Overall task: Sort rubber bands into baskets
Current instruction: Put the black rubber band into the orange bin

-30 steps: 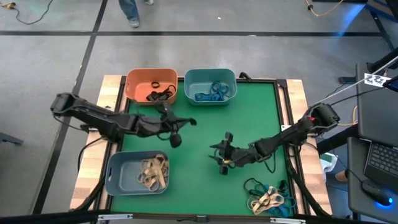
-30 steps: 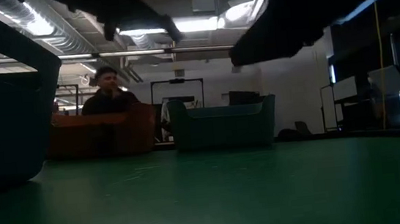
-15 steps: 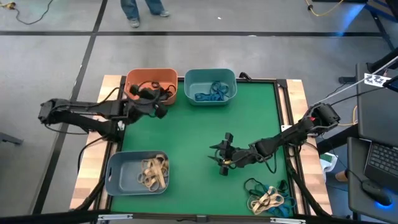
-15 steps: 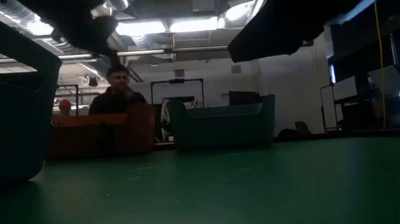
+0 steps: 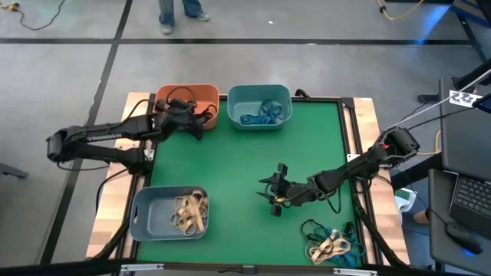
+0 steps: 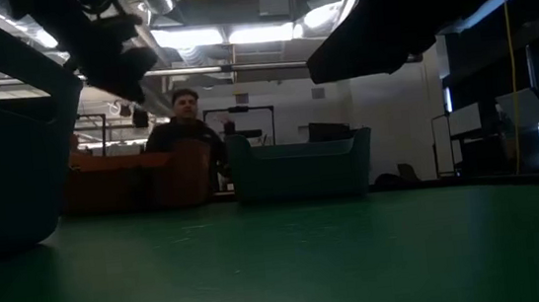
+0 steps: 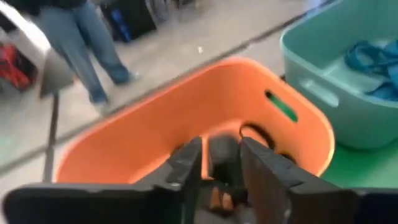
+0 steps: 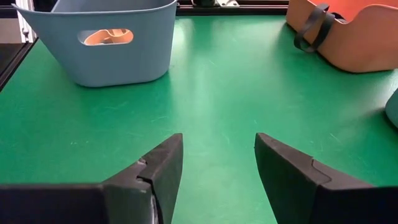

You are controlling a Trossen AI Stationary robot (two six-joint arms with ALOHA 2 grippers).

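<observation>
Left gripper point(image 5: 186, 116) over the orange basket point(image 5: 170, 98) at the mat's far-left corner, jaws parted a little with nothing clearly gripped; left wrist view shows its fingers point(image 7: 186, 163) apart above the basket floor, something dark between them, cannot tell what. Black bands point(image 5: 201, 113) lie in the orange basket, one draped over its rim. Teal basket point(image 5: 259, 94) just beside it holds blue bands point(image 5: 261, 113). Grey basket point(image 5: 144, 215) near-left holds tan bands point(image 5: 189, 212). Right gripper point(image 5: 274, 192) well above the green mat point(image 5: 253, 161), mid-right, jaws wide and empty. Loose bands point(image 5: 326, 239) piled at near-right corner. Person point(image 6: 183, 130) behind the table.
</observation>
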